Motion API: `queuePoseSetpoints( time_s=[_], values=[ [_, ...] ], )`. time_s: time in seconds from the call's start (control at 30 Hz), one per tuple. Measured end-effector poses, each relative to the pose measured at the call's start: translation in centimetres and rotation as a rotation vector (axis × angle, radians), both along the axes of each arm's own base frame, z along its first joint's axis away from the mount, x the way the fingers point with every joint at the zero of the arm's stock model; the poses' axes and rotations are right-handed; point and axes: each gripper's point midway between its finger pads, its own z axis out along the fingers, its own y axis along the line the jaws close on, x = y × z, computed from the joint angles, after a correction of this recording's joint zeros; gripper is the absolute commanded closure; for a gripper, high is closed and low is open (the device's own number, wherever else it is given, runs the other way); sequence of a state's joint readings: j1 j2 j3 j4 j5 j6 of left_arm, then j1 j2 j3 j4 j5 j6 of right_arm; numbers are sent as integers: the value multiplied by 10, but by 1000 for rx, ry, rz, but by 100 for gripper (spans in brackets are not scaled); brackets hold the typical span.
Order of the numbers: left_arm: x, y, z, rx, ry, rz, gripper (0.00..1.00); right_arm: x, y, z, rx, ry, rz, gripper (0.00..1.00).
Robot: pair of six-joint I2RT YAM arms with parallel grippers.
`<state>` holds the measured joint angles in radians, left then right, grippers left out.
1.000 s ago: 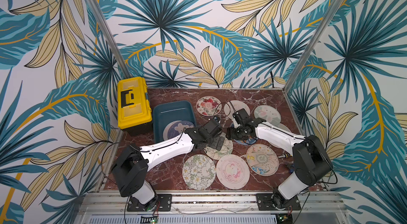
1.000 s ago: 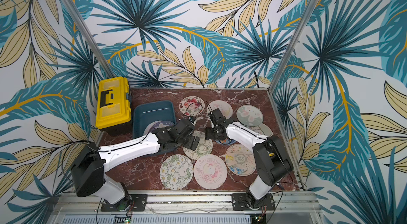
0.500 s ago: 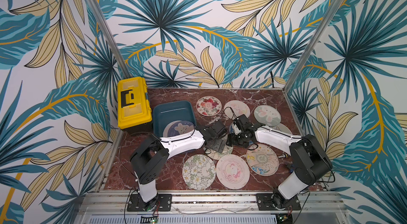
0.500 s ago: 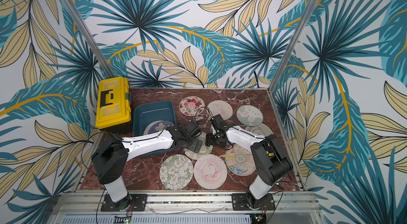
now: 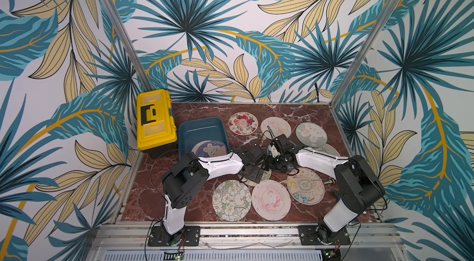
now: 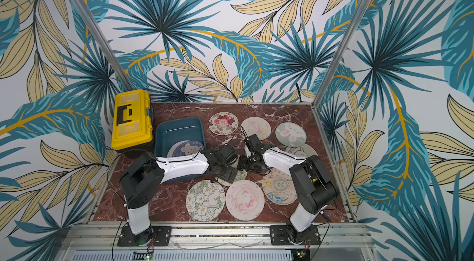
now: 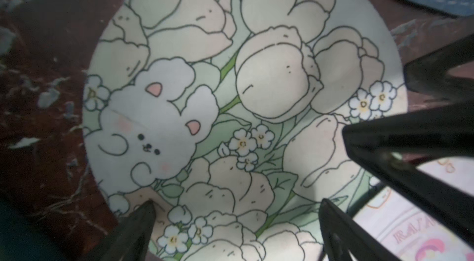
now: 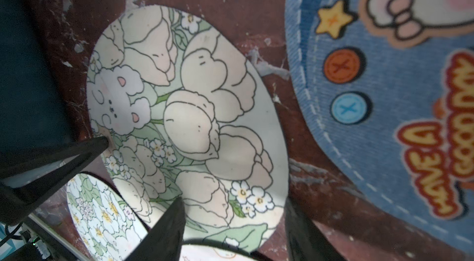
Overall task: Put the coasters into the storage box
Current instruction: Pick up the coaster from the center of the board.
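A pale green coaster printed with tulips and a bunny (image 7: pixel 243 108) lies flat on the marble. My left gripper (image 7: pixel 236 204) is open, and both of its fingertips rest over the near part of this coaster. My right gripper (image 8: pixel 234 203) is open over the opposite edge of the tulip coaster (image 8: pixel 192 118), one finger above the disc and one past its rim. In both top views the two grippers (image 5: pixel 254 173) (image 5: pixel 274 166) meet mid-table and hide part of this coaster. The teal storage box (image 5: pixel 202 131) holds a bear coaster (image 5: pixel 211 148).
A yellow toolbox (image 5: pixel 156 118) stands left of the box. Several coasters lie around: daisy (image 5: pixel 231 200), pink rainbow (image 5: pixel 271 200), cream (image 5: pixel 305 185), rose (image 5: pixel 243 123), green bunny (image 5: pixel 311 132). A blue denim coaster (image 8: pixel 384 93) lies just beside the tulip one.
The left arm has folded back, its elbow swinging inward, and its gripper has settled on the tulip coaster. The right gripper has come down towards it and its jaws have narrowed a little.
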<state>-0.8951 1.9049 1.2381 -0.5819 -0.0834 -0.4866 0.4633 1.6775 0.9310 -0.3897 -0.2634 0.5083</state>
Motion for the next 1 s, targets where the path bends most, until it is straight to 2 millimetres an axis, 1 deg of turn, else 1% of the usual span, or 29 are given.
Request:
queuePoseSetpoints(
  time_s=[0.1, 0.2, 0.33, 0.4, 0.53, 0.6, 0.63, 0.87, 1.0],
  values=[
    [0, -2, 0, -6, 4, -1, 1, 1, 0, -1, 14, 10, -13, 42],
    [0, -3, 0, -11, 7, -3, 1, 5, 5, 0, 41, 2, -13, 44],
    [0, -4, 0, -13, 6, -3, 1, 8, 13, -1, 79, -1, -8, 53],
    [1, -5, 0, -14, 6, -3, 1, 9, 15, -2, 90, 1, -7, 64],
    [1, -5, 0, -18, 3, -3, 1, 10, 17, -6, 98, 11, -11, 89],
    [1, -5, 0, -14, 3, -10, 1, 10, 18, -7, 103, 14, -12, 98],
    [1, -5, 0, -14, 2, -10, 1, 11, 19, -6, 108, 13, -15, 100],
    [4, -6, 1, -16, -15, -6, 0, 15, 19, -2, 92, -1, -19, 100],
    [8, -9, 6, -31, -35, -13, 0, 26, 15, 13, 59, -50, -20, 100]
  ],
)
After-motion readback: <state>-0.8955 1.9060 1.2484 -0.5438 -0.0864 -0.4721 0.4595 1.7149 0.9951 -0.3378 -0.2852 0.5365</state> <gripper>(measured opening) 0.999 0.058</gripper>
